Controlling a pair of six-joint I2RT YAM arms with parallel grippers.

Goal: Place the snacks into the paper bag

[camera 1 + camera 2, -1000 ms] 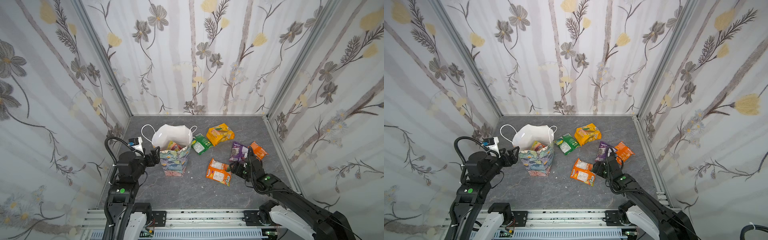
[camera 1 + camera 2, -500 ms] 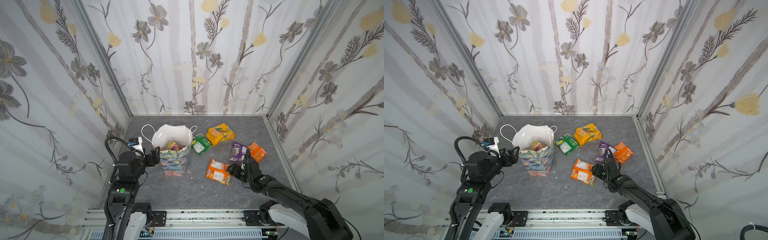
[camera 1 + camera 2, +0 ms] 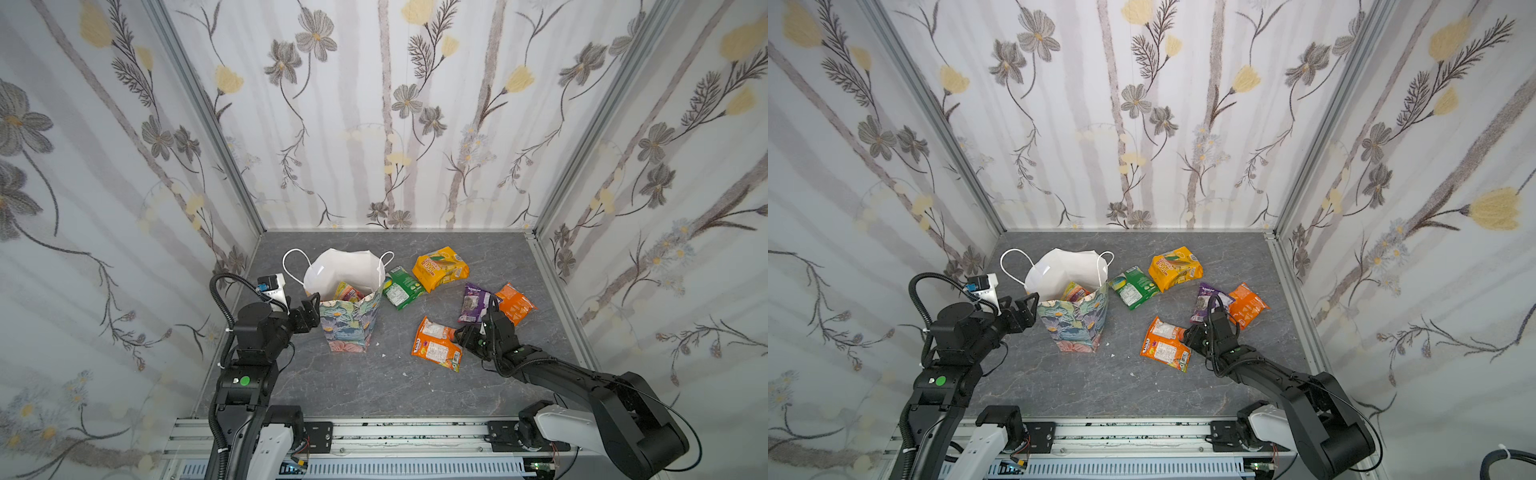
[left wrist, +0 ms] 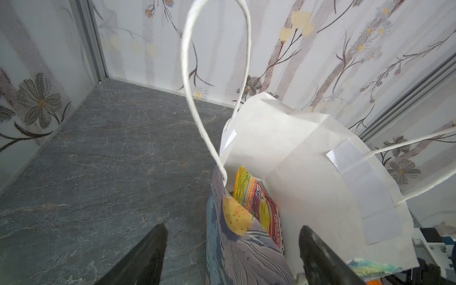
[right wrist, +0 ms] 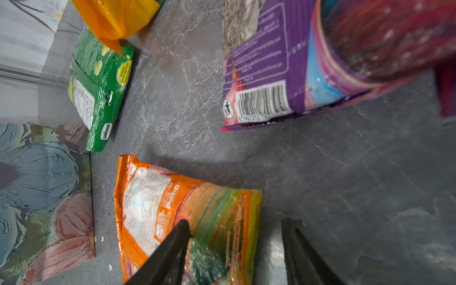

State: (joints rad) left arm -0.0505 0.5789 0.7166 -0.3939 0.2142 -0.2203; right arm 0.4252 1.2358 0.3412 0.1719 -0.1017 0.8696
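Your right claw (image 5: pixel 235 222) is open astride the orange packet's (image 5: pixel 148 197) edge, right of the paper bag (image 3: pixel 349 320); a pinch on that slick film could slip. Your left claw (image 4: pixel 232 228) straddles the bag rim, unclenched.

Paper bag (image 3: pixel 351 322) standing left of centre on the table (image 3: pixel 374 386), one packet (image 3: pixel 348 292) down inside it. Left gripper (image 3: pixel 311 307) right up at its left rim. Just right of the bag lies a neighbour packet (image 3: pixel 401 287), and a rear packet (image 3: pixel 440 268) overlaps its far corner. Further right, an inner packet (image 3: pixel 473 301) and an outer packet (image 3: pixel 515 305) touch side by side. In front of those is the front packet (image 3: pixel 436 345), with the right gripper (image 3: pixel 460 334) at its right edge.
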